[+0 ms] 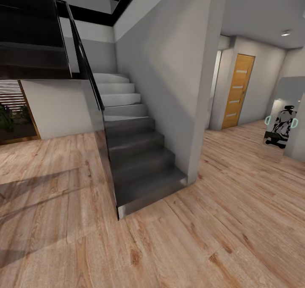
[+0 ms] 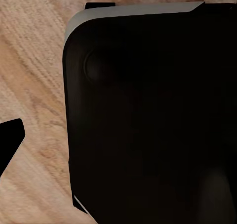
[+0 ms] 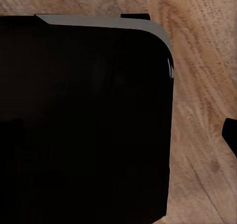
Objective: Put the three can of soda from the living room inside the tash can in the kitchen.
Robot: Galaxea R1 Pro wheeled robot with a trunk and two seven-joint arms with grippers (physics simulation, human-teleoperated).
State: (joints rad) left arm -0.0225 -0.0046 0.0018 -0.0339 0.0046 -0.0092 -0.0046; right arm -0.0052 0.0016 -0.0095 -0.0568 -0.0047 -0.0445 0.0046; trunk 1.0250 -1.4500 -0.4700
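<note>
In transit — staircase [image 1: 135, 152] at 12 o'clock, wooden door [image 1: 238, 91] at 2; no soda cans in sight, so neither arm is nearer — grippers' opening cannot be told

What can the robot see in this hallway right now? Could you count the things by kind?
Staircase: 1
Wooden door: 1
Mirror showing the robot's reflection: 1
Potted plant: 1
Ceiling light: 1
Total: 5
</note>
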